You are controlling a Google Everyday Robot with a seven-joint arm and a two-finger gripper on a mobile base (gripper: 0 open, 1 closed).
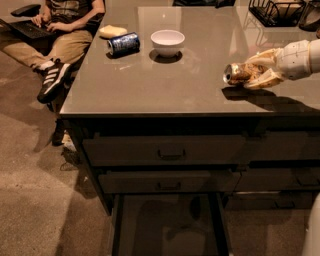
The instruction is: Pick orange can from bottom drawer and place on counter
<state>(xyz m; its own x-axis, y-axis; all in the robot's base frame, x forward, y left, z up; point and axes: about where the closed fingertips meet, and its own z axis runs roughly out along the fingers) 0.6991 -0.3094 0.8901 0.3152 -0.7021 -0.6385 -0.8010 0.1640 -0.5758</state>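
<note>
My gripper [252, 74] comes in from the right edge, its pale fingers opening around the orange can [236, 73]. The can lies sideways between the fingers, silver top pointing left, just above the right part of the counter [165, 80], with its shadow on the surface below. The bottom drawer [167, 225] is pulled open below the two handled drawers; its dark floor shows nothing on it.
A white bowl [167, 42], a blue can [123, 43] on its side and a yellow item [112, 31] sit at the counter's far left. A black wire rack [277, 11] stands at the far right. A seated person with a laptop [50, 30] is at the left.
</note>
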